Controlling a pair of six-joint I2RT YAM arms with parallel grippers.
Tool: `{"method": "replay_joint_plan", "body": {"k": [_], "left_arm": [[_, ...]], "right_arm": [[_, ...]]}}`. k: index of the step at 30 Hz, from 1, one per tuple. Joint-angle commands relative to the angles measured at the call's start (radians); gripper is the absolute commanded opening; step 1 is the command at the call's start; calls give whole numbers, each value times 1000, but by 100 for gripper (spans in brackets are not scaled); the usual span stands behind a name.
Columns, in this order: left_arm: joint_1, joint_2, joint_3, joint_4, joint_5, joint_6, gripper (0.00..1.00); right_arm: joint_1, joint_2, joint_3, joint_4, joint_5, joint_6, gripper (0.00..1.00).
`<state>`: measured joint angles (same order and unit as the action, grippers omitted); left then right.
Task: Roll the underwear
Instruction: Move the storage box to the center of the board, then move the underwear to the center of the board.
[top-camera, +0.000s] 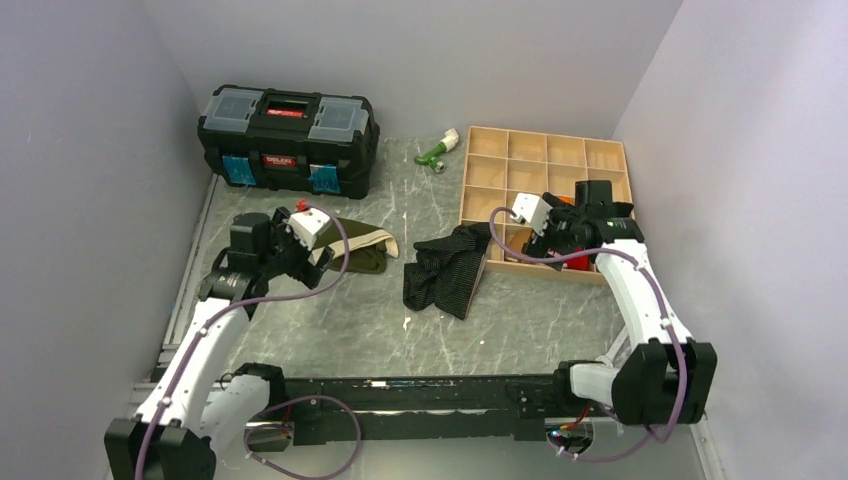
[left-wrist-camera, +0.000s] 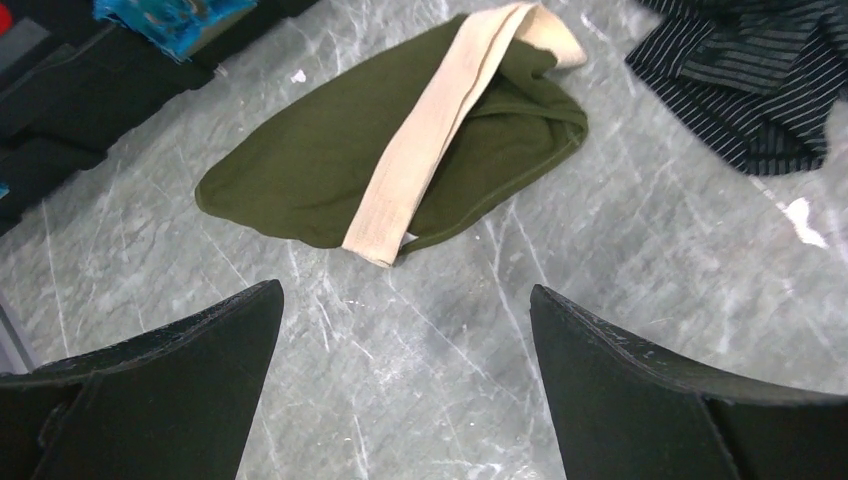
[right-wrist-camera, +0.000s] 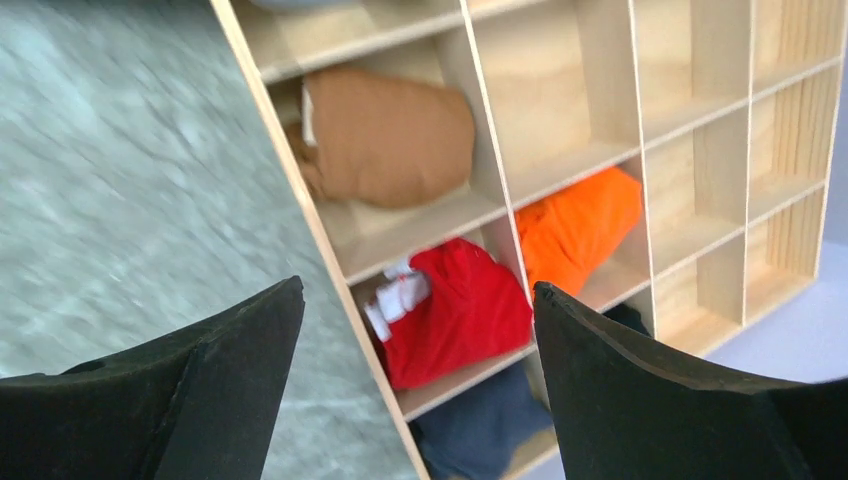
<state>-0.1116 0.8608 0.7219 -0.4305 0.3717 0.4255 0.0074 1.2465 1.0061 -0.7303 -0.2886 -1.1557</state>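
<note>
Two arms show in the top view. The wooden tray (top-camera: 471, 190) sits toward the far right of the bench (top-camera: 330, 330). The underwear (top-camera: 445, 272) lies crumpled and unrolled on the bench just left of the tray's near-left corner, its right edge at the tray wall; I can't tell if they touch. The olive garment (top-camera: 362, 252) is further left of the tray, apart from the underwear. The black toolbox (top-camera: 288, 138) is well left of the tray, at the back wall. A small green-and-white item (top-camera: 437, 152) lies just off the tray's far-left corner. The right claw (top-camera: 598, 205) hangs over the tray's near compartments. The left claw (top-camera: 322, 264) is well left of the tray, beside the olive garment.

Left wrist: the left claw (left-wrist-camera: 405, 300) is spread wide and grips nothing, with bare bench (left-wrist-camera: 600, 300) under it. Ahead lies the olive garment (left-wrist-camera: 300, 170) with a cream band (left-wrist-camera: 440, 130) across it. The underwear (left-wrist-camera: 750, 90) is on its tray side, bench showing between them.

Right wrist: the right claw (right-wrist-camera: 415, 295) is spread and grips nothing, straddling the tray's (right-wrist-camera: 300, 190) outer wall. Cells along that wall hold a brown roll (right-wrist-camera: 390, 135), a red roll (right-wrist-camera: 465, 310) and a dark blue roll (right-wrist-camera: 480, 430). An orange roll (right-wrist-camera: 580, 225) sits one cell inward of the red one.
</note>
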Motion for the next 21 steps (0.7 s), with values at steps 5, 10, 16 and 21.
{"method": "replay_joint_plan", "body": {"k": [5, 10, 16, 21], "left_arm": [[-130, 300, 100, 24, -242, 120, 99], [-182, 601, 243, -4, -367, 140, 99], [-183, 834, 380, -54, -442, 150, 93], [-167, 905, 397, -63, -479, 180, 69]], "right_arm": [[18, -72, 55, -31, -401, 240, 87], [68, -75, 22, -6, -404, 274, 87], [122, -71, -5, -5, -384, 289, 87], [135, -83, -16, -7, -388, 296, 86]]}}
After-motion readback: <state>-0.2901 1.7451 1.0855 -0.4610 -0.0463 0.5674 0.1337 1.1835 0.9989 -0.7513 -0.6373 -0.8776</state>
